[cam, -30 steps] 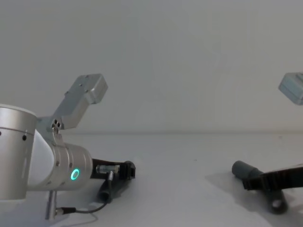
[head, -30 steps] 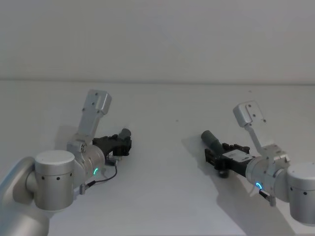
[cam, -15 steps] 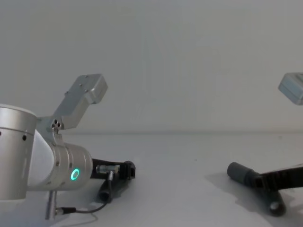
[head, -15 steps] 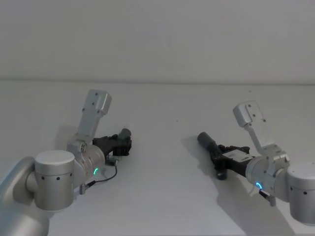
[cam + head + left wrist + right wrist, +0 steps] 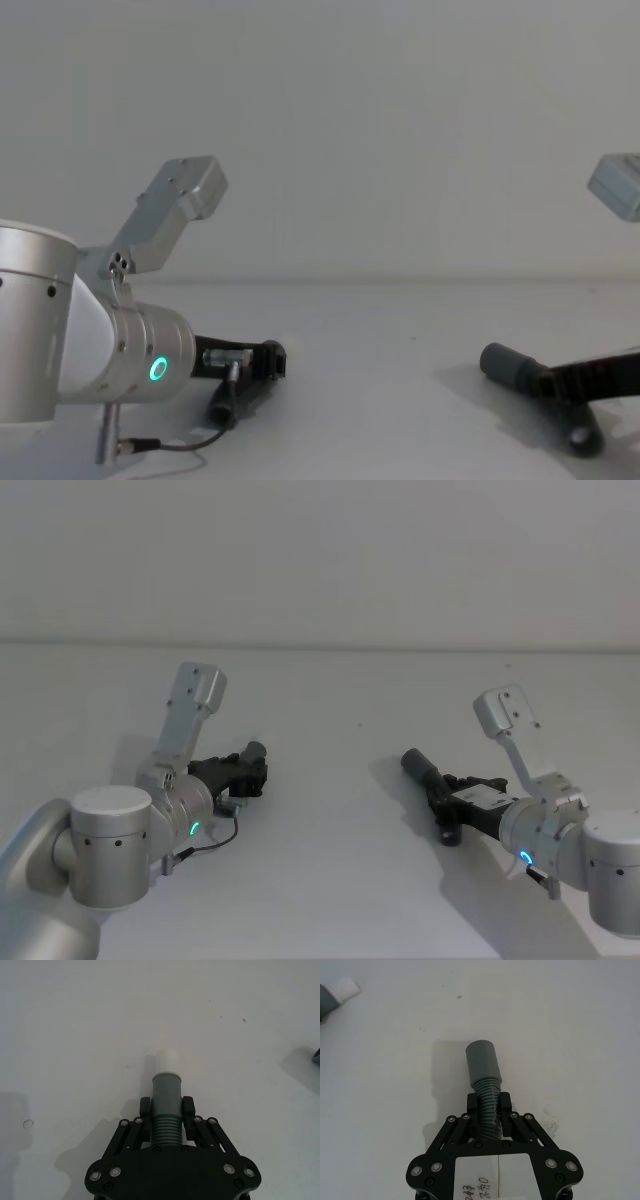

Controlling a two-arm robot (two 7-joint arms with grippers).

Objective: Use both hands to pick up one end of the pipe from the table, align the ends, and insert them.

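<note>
The light is soft and even, and the matte table looks bright everywhere. It seems to come from above and somewhat from my right. My right gripper with the plain hose piece throws a pale, soft-edged shadow toward my left side, and my left gripper with the tapered hose piece does the same. A green ring glows on my left wrist, a blue ring on my right.

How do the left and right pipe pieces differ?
Tip: left piece narrow, whitish; right piece a plain grey sleeve. Grip: left tool holds left piece at the cuff's base; right tool holds right piece on the ribs. Both ribbed, grey, clamped.
</note>
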